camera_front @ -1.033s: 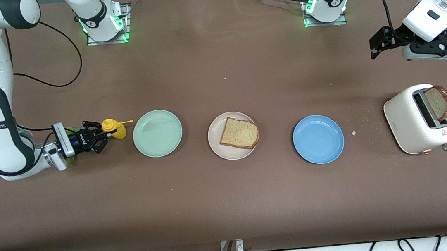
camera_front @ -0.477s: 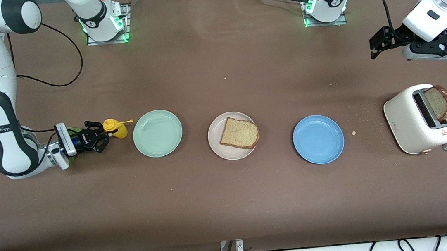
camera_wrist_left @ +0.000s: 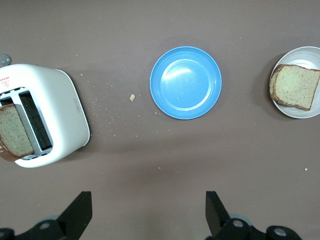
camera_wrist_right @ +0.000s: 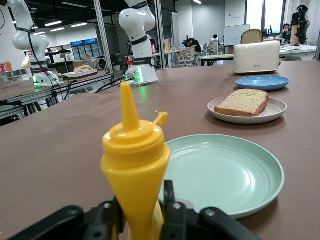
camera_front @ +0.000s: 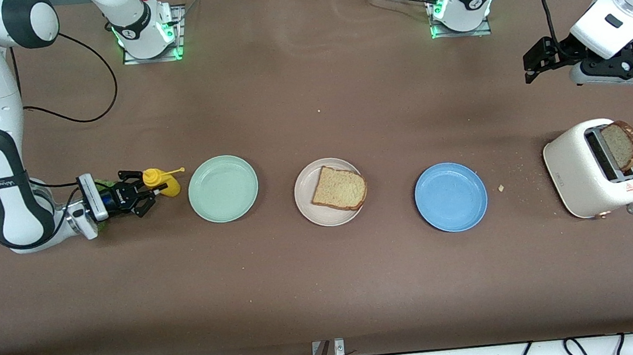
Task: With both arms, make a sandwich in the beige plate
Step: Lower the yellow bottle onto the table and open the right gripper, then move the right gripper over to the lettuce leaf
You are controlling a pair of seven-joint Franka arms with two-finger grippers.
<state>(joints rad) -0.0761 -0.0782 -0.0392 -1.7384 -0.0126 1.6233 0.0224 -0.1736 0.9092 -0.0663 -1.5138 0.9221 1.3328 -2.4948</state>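
One brown bread slice [camera_front: 339, 188] lies on the beige plate [camera_front: 308, 209] at mid-table. A second slice [camera_front: 621, 145] stands in the white toaster [camera_front: 578, 173] at the left arm's end. My right gripper [camera_front: 147, 194] is low at the right arm's end, opening around a yellow squeeze bottle [camera_front: 161, 182]. In the right wrist view its fingers [camera_wrist_right: 172, 202] have the bottle [camera_wrist_right: 136, 165] between them. A bit of green leaf [camera_front: 107, 182] peeks out under that wrist. My left gripper [camera_front: 528, 67] hangs open and empty over the table by the toaster; the left arm waits.
A pale green plate [camera_front: 223, 188] sits beside the bottle, between it and the beige plate. A blue plate [camera_front: 451, 197] lies between the beige plate and the toaster. Crumbs [camera_front: 501, 187] are scattered near the toaster. Cables run along the table's near edge.
The right gripper has hardly moved, but has begun to open around the yellow bottle. The left arm, plates and bread have not moved.
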